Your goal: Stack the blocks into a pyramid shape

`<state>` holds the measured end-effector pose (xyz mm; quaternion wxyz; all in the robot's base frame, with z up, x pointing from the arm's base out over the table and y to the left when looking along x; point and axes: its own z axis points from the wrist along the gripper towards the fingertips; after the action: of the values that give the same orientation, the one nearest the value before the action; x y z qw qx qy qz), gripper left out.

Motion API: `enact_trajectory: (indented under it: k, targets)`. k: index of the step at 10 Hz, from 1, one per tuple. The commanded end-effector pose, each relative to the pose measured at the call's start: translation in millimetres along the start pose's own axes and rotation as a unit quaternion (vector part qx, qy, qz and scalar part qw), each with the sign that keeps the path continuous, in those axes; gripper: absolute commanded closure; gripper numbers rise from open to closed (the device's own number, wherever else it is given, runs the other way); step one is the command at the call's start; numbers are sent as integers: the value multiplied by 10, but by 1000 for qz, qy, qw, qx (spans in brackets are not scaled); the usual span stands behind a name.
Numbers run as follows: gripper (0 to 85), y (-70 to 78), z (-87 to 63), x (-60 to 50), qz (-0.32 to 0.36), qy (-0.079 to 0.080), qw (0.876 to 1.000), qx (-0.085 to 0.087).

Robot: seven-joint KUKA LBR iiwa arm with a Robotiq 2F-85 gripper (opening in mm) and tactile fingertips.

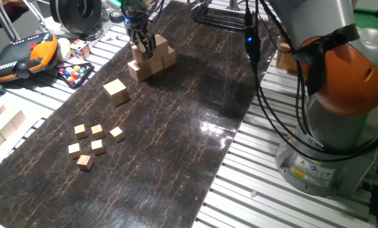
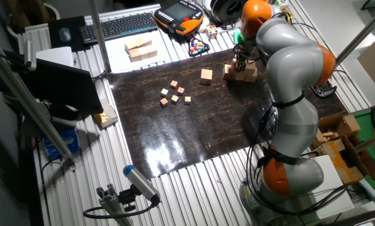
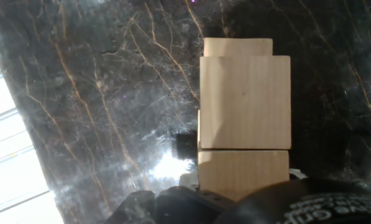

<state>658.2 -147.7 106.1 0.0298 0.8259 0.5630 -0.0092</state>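
Looking at one fixed view, you had the gripper [image 1: 142, 43] low over the stacked blocks [image 1: 152, 58] at the far end of the dark marbled mat [image 1: 176, 139], its black fingers [image 1: 148, 44] reaching down to the top of the stack. Those fingers pinched a block at the top of the stack. The hand view showed you one large tan block face [image 3: 245, 102] filling the centre, with the edge of another block [image 3: 237, 46] past its far side and a third [image 3: 242, 174] on the near side, partly covered by the dark gripper body at the bottom edge. One lone block [image 1: 116, 91] sat on the mat by itself, apart from the stack and nearer the small cubes [image 1: 92, 145], which lay scattered in a loose cluster. A multicoloured puzzle cube [image 1: 80, 49] rested off the mat, near an orange-and-black pendant [image 1: 21, 56].
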Motion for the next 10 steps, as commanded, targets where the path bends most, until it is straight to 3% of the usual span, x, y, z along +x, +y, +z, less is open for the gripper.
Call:
enact_trajectory:
  k: [1,4,10]
  targets:
    - [130,4,-5,1,2,0,1000,-1]
    - [157,3,-1,0,6,1,1000,-2]
    - [133,2,-12,-12,11,3,1000,-8]
